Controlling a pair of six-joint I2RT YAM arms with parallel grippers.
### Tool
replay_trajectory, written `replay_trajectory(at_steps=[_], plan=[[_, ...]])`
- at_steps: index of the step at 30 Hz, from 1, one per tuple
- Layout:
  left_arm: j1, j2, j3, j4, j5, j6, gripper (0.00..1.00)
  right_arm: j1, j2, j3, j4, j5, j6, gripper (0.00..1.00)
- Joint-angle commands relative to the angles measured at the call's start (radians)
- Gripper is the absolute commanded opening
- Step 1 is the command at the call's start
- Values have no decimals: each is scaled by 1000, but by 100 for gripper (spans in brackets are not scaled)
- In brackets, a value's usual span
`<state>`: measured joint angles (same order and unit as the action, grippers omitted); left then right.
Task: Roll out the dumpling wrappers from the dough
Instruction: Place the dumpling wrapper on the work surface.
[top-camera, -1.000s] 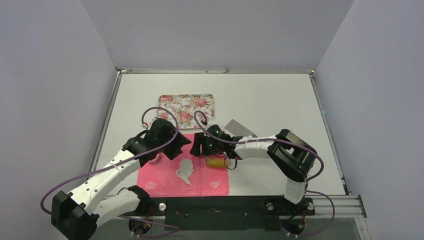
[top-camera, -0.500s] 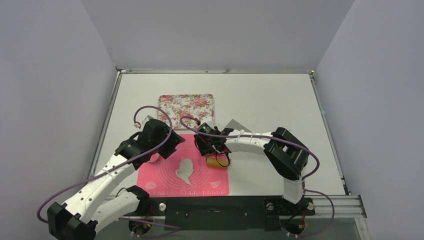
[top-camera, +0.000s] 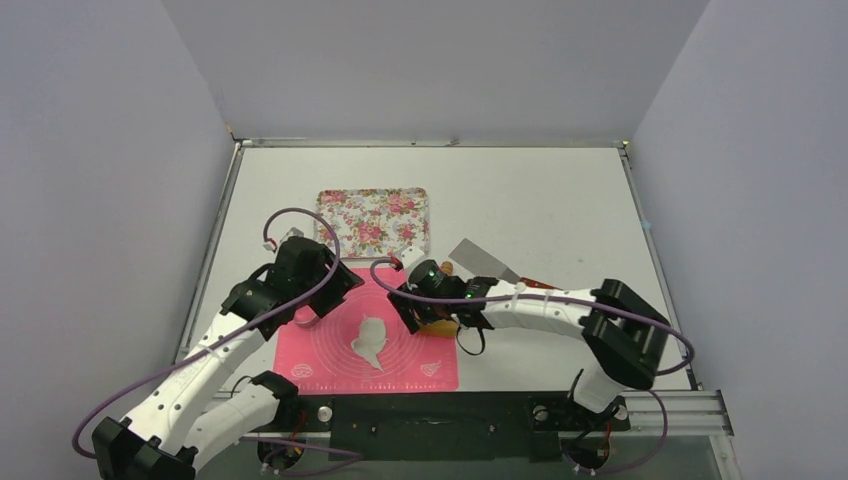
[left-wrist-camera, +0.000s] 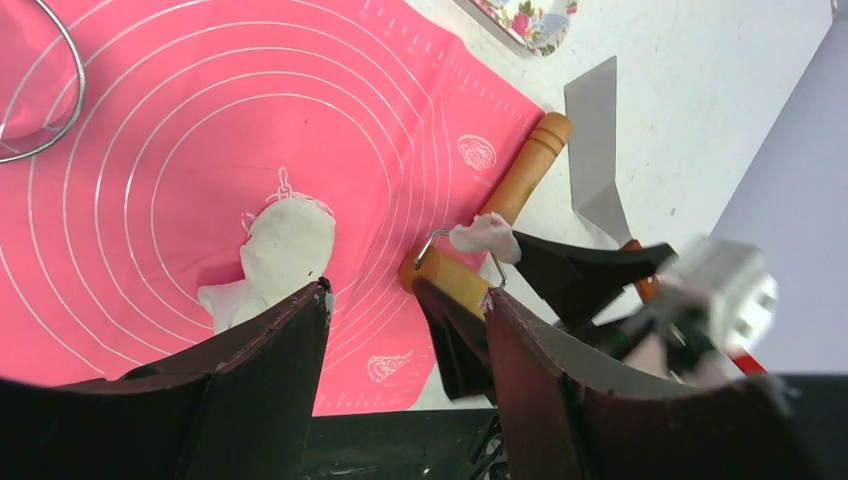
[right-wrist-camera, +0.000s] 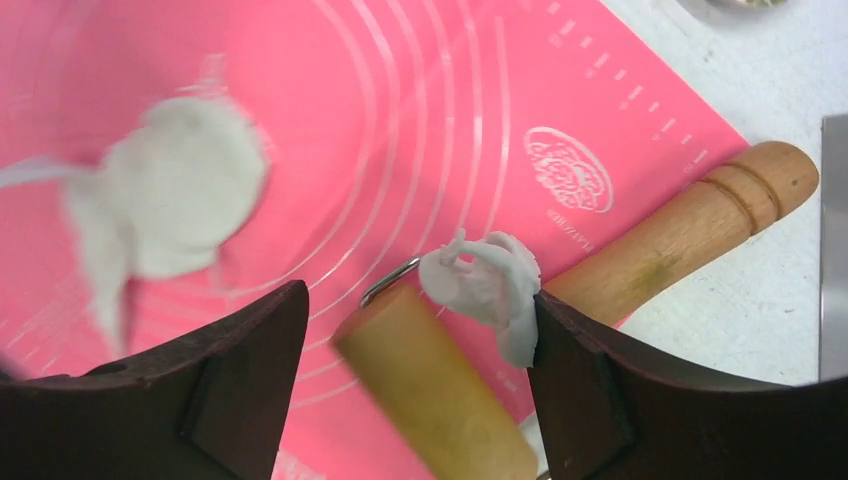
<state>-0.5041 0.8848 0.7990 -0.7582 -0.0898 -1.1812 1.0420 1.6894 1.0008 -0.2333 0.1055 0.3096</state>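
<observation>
At the right edge of the pink mat, the right claw is spread astride the rolling pin, whose handle should be clamped squarely before being rolled over the flattened dough lying mid-mat; the left claw is spread, empty.

You have: pink mat as landmark | floral tray just beyond its far edge | wooden rolling pin across its right edge, one handle off the mat | metal spatula past its far-right corner, apart | wire ring cutter resting on the mat
</observation>
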Motion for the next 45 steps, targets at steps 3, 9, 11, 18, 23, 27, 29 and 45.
replay_trajectory(at_steps=[3, 9, 11, 18, 23, 27, 29, 45], plan=[[12, 26, 24, 148, 200, 122, 56, -14, -231, -137, 295, -312, -129, 73], [-62, 77, -10, 392, 399, 203, 56, -43, -261, -152, 346, -475, -166, 73], [-114, 103, 16, 379, 363, 249, 56, -61, -255, -131, 338, -540, -164, 73], [-203, 163, 92, 254, 244, 345, 56, -119, -231, -35, 295, -670, -16, 90], [-206, 171, 113, 189, 162, 373, 56, -141, -225, 0, 338, -723, 105, 91], [-206, 193, 115, 193, 154, 373, 56, -141, -227, 26, 345, -782, 186, 91], [-206, 198, 108, 229, 190, 368, 56, -140, -231, 28, 354, -798, 215, 92], [-174, 209, 110, -4, -34, 363, 56, -151, -325, 4, 277, -730, 216, 92]])
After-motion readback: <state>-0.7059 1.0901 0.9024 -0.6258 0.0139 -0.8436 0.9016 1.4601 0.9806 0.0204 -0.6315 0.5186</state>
